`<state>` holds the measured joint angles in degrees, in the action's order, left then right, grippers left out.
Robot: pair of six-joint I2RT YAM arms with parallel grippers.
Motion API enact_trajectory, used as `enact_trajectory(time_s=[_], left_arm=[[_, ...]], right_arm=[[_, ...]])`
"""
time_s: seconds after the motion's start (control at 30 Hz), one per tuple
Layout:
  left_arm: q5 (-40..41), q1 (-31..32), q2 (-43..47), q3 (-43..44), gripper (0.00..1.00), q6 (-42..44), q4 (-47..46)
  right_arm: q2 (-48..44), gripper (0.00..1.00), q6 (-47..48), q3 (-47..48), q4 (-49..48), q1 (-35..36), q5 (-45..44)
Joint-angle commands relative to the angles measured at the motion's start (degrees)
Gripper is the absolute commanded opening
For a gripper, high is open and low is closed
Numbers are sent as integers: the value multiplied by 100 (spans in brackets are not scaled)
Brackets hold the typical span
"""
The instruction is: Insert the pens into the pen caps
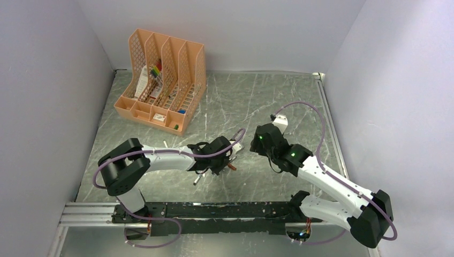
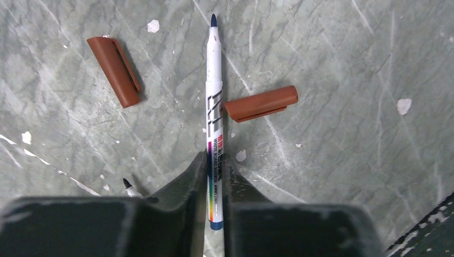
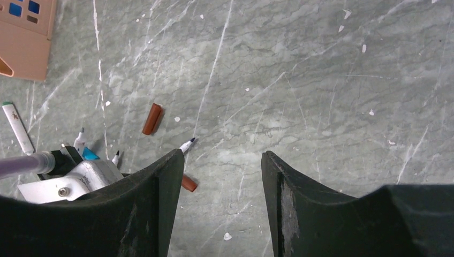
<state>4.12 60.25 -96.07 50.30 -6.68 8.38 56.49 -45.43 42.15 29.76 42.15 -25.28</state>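
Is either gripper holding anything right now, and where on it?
The left gripper grips a pen near its rear end; the right gripper is open and empty.

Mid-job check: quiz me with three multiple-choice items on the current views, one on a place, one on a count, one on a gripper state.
1. In the left wrist view, where does the nearest cap lie relative to the pen in the left gripper?
A) pushed onto its tip
B) beside its barrel
C) between the gripper's fingers

2. How many red-brown caps lie on the table in that view?
A) one
B) two
C) four

3. The right gripper is:
A) shut on a cap
B) shut on a pen
C) open and empty

Answers:
1 B: the nearest cap's end lies close to the barrel's side, and the tip is bare.
2 B: there is that one plus a second cap farther off.
3 C: its jaws stand apart with only table between them.
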Motion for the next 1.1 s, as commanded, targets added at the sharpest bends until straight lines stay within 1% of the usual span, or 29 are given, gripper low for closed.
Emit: enact_trajectory(time_s=[0.0, 0.03, 0.07, 0.23, 0.33, 0.43, 0.5, 0.6, 0.77, 0.9, 1.07], left_arm=[[-212, 43, -117, 87, 13, -50, -5], [-208, 45, -117, 76, 8, -69, -33], [-171, 40, -114, 61, 7, -97, -66], [281, 49, 61, 24, 7, -258, -194], [636, 40, 485, -35, 7, -397, -350], [762, 22, 952, -46, 7, -426, -600], [736, 27, 1153, 12, 7, -431, -751], [663, 28, 1307, 134, 7, -487, -895], [580, 22, 1625, 60, 7, -647, -1354], [383, 22, 1767, 76, 7, -698, -1537], [140, 24, 1894, 100, 7, -795, -1635]], right_arm=[[-8, 56, 59, 24, 47, -32, -13], [-6, 56, 54, 72, 83, -36, 0], [-13, 56, 56, 106, 98, -39, 20], [-169, 56, 77, 99, -80, -38, 273], [-380, 57, 171, -89, -580, -38, 786], [-580, 64, 204, -329, -1310, -46, 1343], [-680, 66, 98, -463, -1740, -64, 1586], [-745, 66, -179, -601, -2290, -122, 1873], [-826, 61, -508, -760, -3000, -212, 2142], [-748, 59, -455, -674, -3146, -220, 2107], [-523, 59, -349, -460, -2979, -216, 2079]])
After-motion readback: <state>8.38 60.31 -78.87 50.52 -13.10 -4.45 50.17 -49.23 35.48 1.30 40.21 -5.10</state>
